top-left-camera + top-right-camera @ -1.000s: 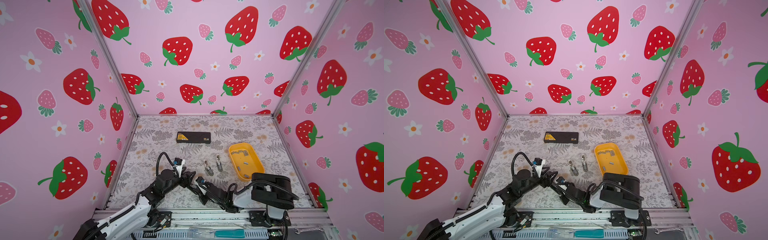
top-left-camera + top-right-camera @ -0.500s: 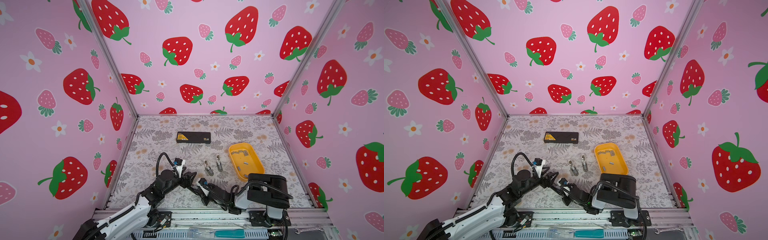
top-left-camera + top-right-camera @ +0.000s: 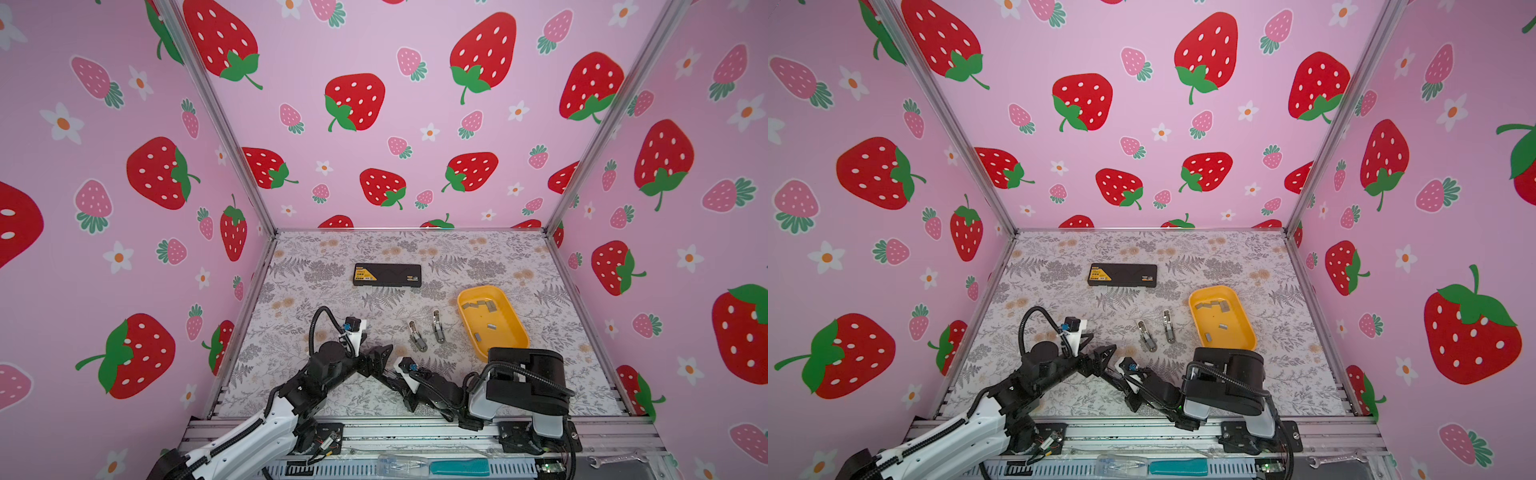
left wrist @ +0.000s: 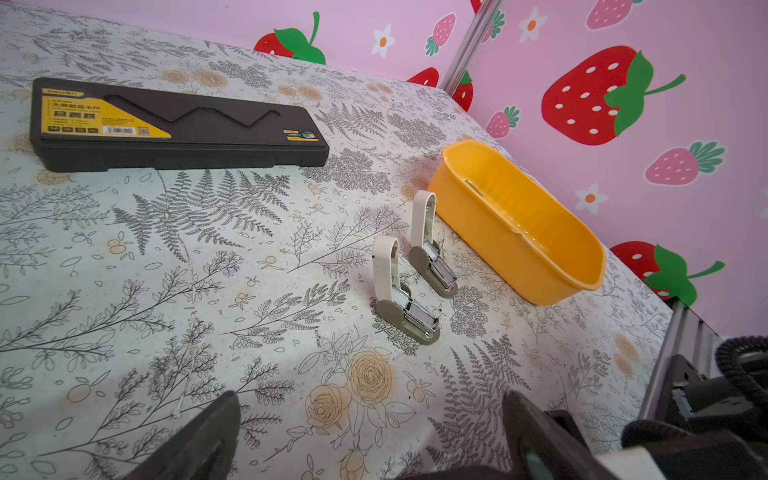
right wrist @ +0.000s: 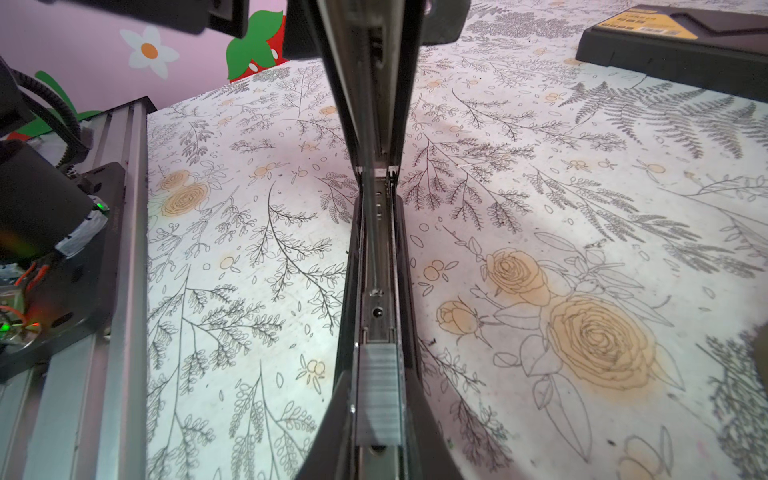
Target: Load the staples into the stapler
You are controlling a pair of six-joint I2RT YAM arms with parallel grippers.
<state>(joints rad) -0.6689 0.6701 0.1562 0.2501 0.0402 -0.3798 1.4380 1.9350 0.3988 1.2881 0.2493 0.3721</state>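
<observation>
Staples [image 5: 379, 390] lie as one short grey strip in the shiny metal track of the stapler [image 5: 376, 257]; the strip sits at the end of the track nearest the right wrist camera; the rest of the track is bare. The right claw [image 5: 376, 208] is squeezed tight on this stapler, with one dark finger on each long side; the flowery table [image 5: 540, 187] shows behind it.

The left claw [image 4: 370, 440] is spread wide apart; there is nothing between its two dark fingers, so it holds nothing. In both top views the two claws are close together near the front middle of the table, tip toward tip; I cannot tell if the left claw touches the stapler.

More staples, the loose strips [image 3: 480, 305], lie in the yellow tray [image 3: 505, 336] on the right side of the table; most are bunched at its far end; a few lie apart nearer the front. The near spare stapler [image 4: 405, 299] and the far spare stapler [image 4: 432, 253] lie side by side just left of the tray, not touching it; both have their cream lids swung back and their metal tracks showing. A long black case [image 3: 387, 275] with a yellow label lies further back, well apart from the rest.
</observation>
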